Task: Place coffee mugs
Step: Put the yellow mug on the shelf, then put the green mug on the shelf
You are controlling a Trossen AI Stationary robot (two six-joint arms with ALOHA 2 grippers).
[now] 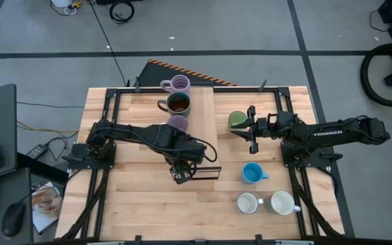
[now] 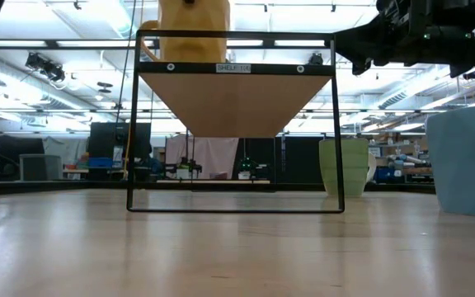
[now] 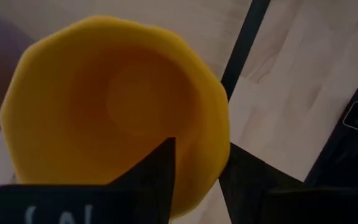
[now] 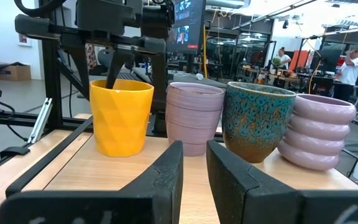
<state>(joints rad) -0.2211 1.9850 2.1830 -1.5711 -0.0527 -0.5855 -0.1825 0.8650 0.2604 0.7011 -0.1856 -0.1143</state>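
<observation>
A black wire shelf (image 2: 233, 68) with a wooden top stands mid-table. On it, in a row, are a yellow mug (image 4: 121, 115), a lilac mug (image 4: 194, 115), a dark brown mug with teal glaze (image 4: 257, 118) and a second lilac mug (image 4: 319, 130). My left gripper (image 1: 181, 169) hangs over the shelf's near end, part open around the yellow mug's rim. My right gripper (image 4: 194, 146) hovers level with the shelf top beside the green mug (image 1: 237, 120), its fingers a narrow gap apart and holding nothing. The blue mug (image 1: 252, 173) and two white mugs (image 1: 248, 203) (image 1: 283, 203) stand on the table. My left gripper straddles the yellow mug's rim (image 3: 197, 134), one finger (image 3: 160, 168) inside the cup and the other outside the wall. The fingers come from above, pointing down (image 4: 114, 71). The mug is upright, its base on the shelf top (image 4: 120, 152).
The shelf's black frame (image 1: 206, 173) juts toward the table's near side. The green mug (image 2: 343, 165) and blue mug (image 2: 468, 157) stand right of the shelf. Bare wood lies near and left of the shelf. People stand in the room beyond the table.
</observation>
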